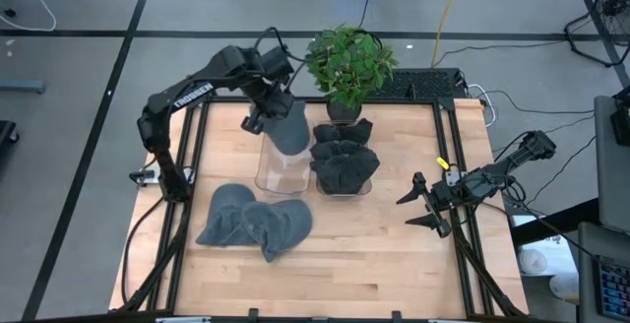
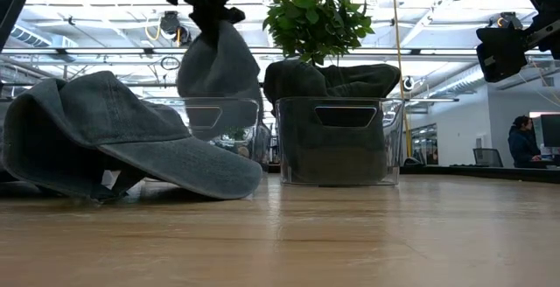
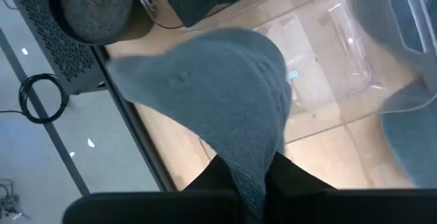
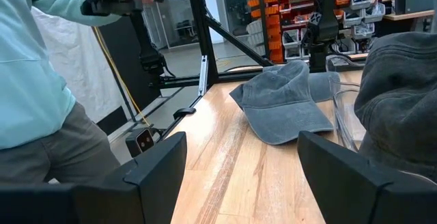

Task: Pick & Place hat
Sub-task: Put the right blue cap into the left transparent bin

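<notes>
left gripper hangs over the clear empty bin, jaws pinched tight on a grey hat; the held hat dangles crown-down with its lower edge at or just inside the bin's rim, which reads as a placement about to be made, judged from the pose alone; holding by one edge lets the cloth hang narrow enough to go in.

second bin just beside the first is already packed with dark hats; more grey hats lie in a loose heap on the table, nearer the front edge, presumably waiting their turn; potted plant stands behind the full bin.

right gripper waits near the right table edge, jaws spread wide, holding nothing.

views: high view gives the layout, bin beside bin, and the right arm's distance from the work; low view shows the height of the held hat against the bin rim, which overhead hides; left wrist view shows the cloth between the fingers and the empty bin floor beneath; right wrist view alone shows a person standing by the table's front side.
</notes>
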Controlling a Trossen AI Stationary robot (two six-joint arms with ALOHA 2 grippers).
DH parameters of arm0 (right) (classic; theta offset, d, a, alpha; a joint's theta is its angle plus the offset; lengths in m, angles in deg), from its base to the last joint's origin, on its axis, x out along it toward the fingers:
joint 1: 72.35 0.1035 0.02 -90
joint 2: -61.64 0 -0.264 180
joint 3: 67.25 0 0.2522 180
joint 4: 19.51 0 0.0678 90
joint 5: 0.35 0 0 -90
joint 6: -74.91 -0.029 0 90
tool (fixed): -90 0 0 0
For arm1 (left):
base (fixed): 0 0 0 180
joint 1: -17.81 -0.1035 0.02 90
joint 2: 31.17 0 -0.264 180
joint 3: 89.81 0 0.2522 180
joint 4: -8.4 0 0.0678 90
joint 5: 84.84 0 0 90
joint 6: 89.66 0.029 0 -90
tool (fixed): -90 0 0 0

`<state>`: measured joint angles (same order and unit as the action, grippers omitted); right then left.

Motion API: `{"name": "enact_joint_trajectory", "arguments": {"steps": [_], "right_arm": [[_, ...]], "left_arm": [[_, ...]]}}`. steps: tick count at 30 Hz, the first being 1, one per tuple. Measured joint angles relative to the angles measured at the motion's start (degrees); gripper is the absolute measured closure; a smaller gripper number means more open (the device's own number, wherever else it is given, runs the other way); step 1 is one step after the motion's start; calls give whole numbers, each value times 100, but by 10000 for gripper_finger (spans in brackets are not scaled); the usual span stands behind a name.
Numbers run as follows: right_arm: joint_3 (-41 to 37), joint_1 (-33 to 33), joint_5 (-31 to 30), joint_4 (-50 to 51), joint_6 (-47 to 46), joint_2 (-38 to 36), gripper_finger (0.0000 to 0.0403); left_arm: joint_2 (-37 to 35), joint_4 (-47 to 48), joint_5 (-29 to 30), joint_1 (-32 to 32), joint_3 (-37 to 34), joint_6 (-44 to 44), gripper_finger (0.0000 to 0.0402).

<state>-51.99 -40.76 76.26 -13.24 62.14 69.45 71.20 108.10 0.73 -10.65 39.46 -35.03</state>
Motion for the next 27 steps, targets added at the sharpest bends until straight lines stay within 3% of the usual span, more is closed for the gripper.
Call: {"name": "enact_joint_trajectory", "arguments": {"steps": [16,27], "right_arm": [[0,1,2,0,-1,0,135],[0,0,2,0,-1,0,135]], "left_arm": [[-2,-610,-305,-155,-964,196,390],[-7,-1183,-164,-122,-1693,334,390]]}}
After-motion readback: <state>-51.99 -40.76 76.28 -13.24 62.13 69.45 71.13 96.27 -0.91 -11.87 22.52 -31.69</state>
